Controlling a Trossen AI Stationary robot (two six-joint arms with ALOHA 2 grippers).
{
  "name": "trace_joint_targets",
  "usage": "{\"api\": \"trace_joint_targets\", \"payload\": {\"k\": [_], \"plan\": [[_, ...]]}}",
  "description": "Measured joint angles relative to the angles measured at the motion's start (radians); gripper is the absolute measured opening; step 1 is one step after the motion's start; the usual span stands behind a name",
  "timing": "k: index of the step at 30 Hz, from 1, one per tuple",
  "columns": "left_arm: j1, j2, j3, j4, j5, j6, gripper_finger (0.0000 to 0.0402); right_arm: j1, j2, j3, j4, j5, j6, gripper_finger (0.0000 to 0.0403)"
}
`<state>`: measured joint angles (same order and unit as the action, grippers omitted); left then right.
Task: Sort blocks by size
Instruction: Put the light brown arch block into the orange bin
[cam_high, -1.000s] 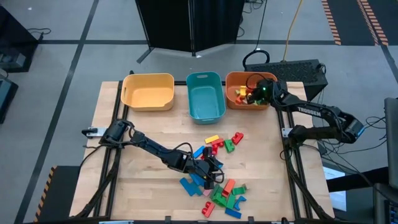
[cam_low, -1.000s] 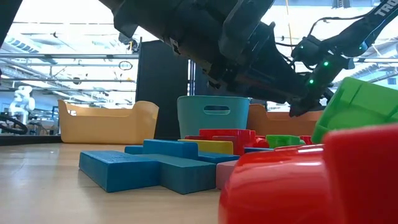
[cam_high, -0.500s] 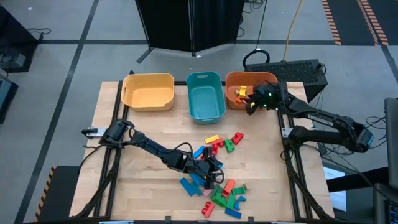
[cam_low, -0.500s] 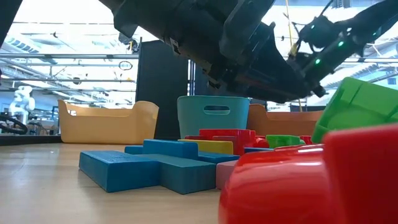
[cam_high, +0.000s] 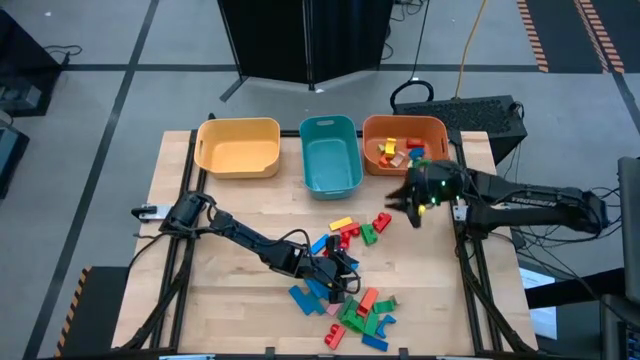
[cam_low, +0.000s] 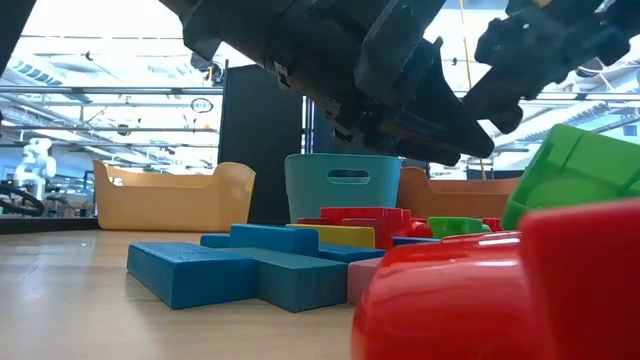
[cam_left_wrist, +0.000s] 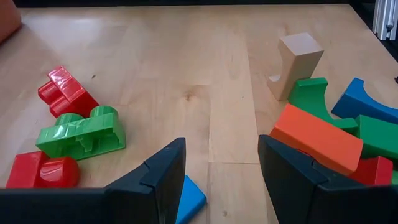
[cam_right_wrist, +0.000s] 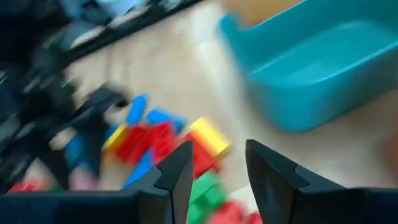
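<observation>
The blocks lie in two groups on the wooden table: a small cluster (cam_high: 355, 230) at mid-table and a larger pile (cam_high: 350, 305) near the front edge. More blocks (cam_high: 400, 152) lie in the orange bin (cam_high: 366, 150). My left gripper (cam_high: 345, 283) hangs open and low over the larger pile. A blue block (cam_left_wrist: 189, 199) lies below its fingers, with an orange block (cam_left_wrist: 317, 140) and a green one (cam_left_wrist: 81, 134) to either side. My right gripper (cam_high: 405, 203) is open with nothing between its fingers. It hovers between the orange bin and the small cluster.
A yellow bin (cam_high: 238, 147) and a teal bin (cam_high: 331, 155) stand beside the orange one along the far edge. Bare wood spreads over the table's left half. A keyboard (cam_high: 470, 110) lies beyond the far right corner.
My right gripper has drawn out of the orange bin, risen, and swung toward the table's near edge, turning to face the small cluster. My left gripper and the blocks on the table have kept still.
</observation>
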<state>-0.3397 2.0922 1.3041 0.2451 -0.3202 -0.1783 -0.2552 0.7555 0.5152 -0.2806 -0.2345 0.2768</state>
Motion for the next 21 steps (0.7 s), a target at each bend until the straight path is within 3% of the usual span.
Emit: {"api": "trace_joint_targets", "payload": {"k": [14, 21], "plan": [[0.000, 0.000, 0.000, 0.000, -0.004, 0.000, 0.0192, 0.443, 0.047, 0.000, -0.038, 0.014, 0.102, 0.0132], [0.000, 0.000, 0.000, 0.000, -0.004, 0.000, 0.0192, 0.675, 0.173, 0.000, 0.057, 0.162, 0.132, 0.0132]]}}
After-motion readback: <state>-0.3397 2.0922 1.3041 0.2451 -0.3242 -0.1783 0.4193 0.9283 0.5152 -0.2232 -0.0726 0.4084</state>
